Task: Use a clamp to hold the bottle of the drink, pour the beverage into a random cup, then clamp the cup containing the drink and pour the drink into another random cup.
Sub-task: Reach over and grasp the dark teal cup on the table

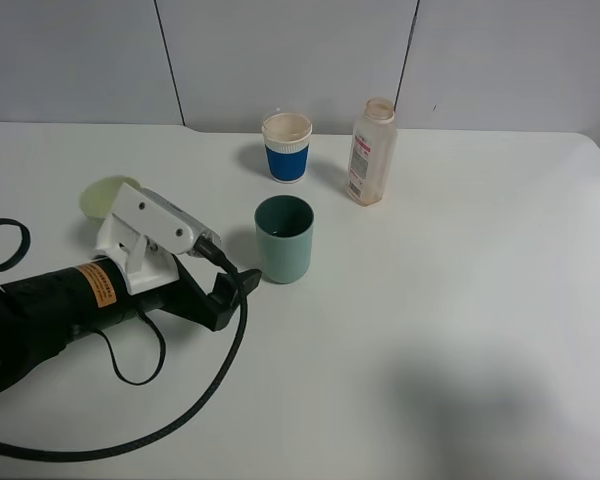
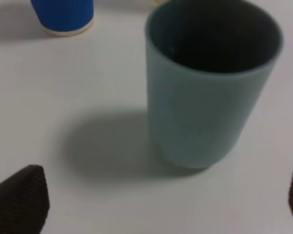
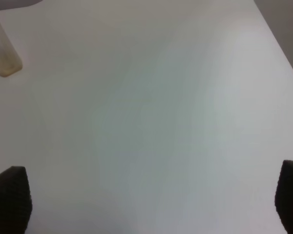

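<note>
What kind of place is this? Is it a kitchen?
Probably a robot test room, not a kitchen: a plain white table, grey wall panels behind it, and a black robot arm lying beside a teal cup, with a bottle further back.

Three cups on one desk: one teal tumbler, one pale yellow-green tumbler, one blue-sleeved paper cup. One bottle.

The black left arm is stretching low and forward, its black left gripper holding nothing, jaws wide apart. The black right gripper is hanging with jaws equally spread.
</note>
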